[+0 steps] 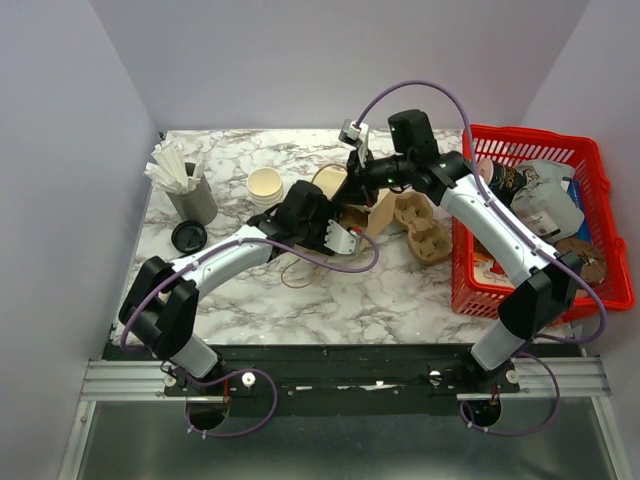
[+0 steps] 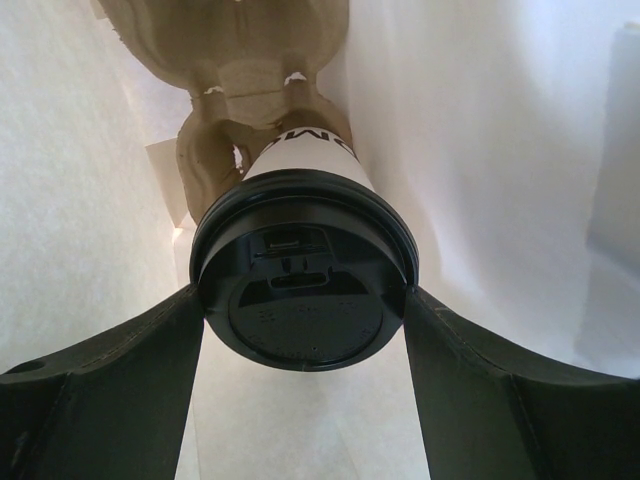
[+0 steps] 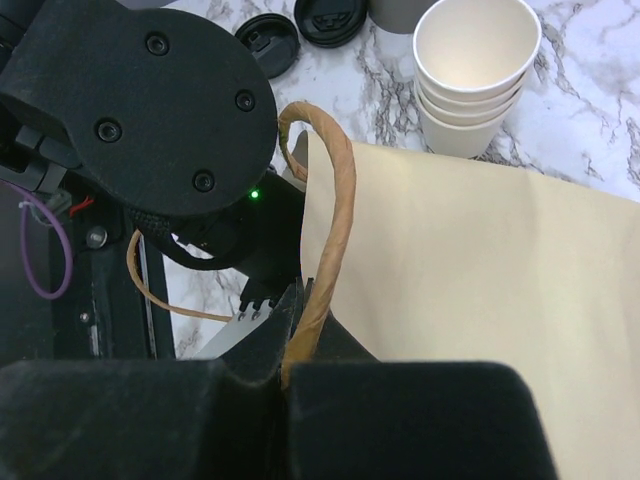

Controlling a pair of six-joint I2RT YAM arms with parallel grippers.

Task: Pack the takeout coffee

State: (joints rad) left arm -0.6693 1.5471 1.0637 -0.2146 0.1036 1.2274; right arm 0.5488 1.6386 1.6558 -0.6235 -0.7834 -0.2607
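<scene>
"Where's the takeout coffee (image 2: 300,250) got to?"

"Inside the paper bag (image 3: 480,300), mid-table, left of the red basket (image 1: 600,200). The left claw (image 2: 305,310) has it pinched across the black lid (image 2: 300,330), jaws spread wide to fit."

"And the other arm?"

"The right claw (image 3: 292,375) is clamped tight on the bag handle (image 3: 335,180)."

"So what worries you?"

"That grip sits on the lid's rim, not the cup. I reckon the lid could pop or slip loose. The cup also looks tipped over, and it's close to the pulp tray (image 2: 240,60) deeper in. A bump there, or the handle slipping, might spill it."
</scene>
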